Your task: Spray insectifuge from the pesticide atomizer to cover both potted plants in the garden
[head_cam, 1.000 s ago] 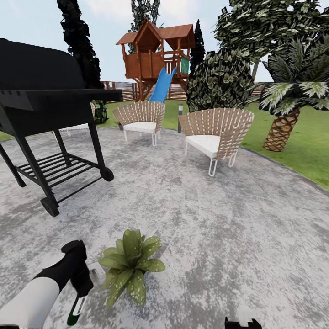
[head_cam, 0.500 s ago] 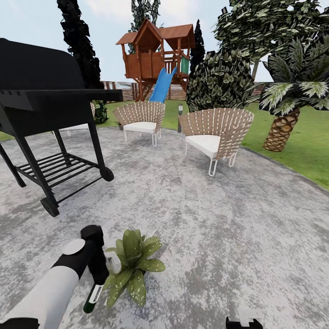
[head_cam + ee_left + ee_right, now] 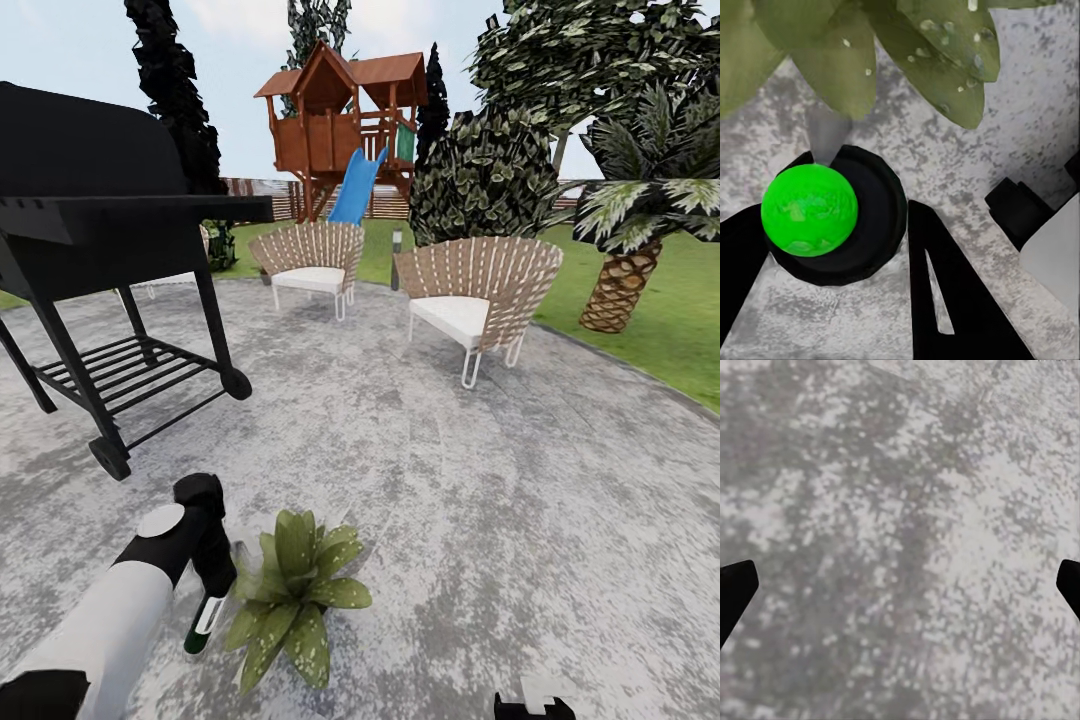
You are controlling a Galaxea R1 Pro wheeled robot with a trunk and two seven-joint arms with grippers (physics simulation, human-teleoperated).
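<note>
A black barbecue grill (image 3: 100, 230) stands on the grey paving (image 3: 480, 520) to the left, two wicker chairs (image 3: 480, 290) farther back, a palm (image 3: 625, 270) on the grass; nothing lies between the left end effector (image 3: 840, 247) and the potted plant (image 3: 295, 595) just beside it; its fingers clamp the pesticide atomizer (image 3: 832, 214), green spot up, droplets on the leaves above; the right end effector (image 3: 900, 585) hangs spread wide over bare paving.

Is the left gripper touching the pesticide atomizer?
Touching. In the left wrist view the pesticide atomizer sits between the black fingers of the left gripper, pressed against both, below the potted plant.
</note>
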